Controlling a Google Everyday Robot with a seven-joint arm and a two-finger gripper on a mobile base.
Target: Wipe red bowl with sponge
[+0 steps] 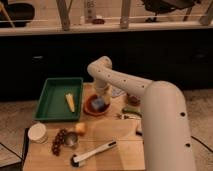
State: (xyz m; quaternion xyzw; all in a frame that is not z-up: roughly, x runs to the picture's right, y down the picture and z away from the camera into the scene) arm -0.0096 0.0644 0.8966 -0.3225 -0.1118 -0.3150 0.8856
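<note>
Red bowl [90,109] sits mid-table on the wooden table [111,134], just right of the green tray [51,95], round, mouth up. Gripper [101,93] hangs directly over it, at the sponge [98,103] inside; whether it grips cannot be told. Sponge's long axis unclear.

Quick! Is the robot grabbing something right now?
End effector: down over the red bowl, right at the sponge; closed, but whether it grips cannot be told.
</note>
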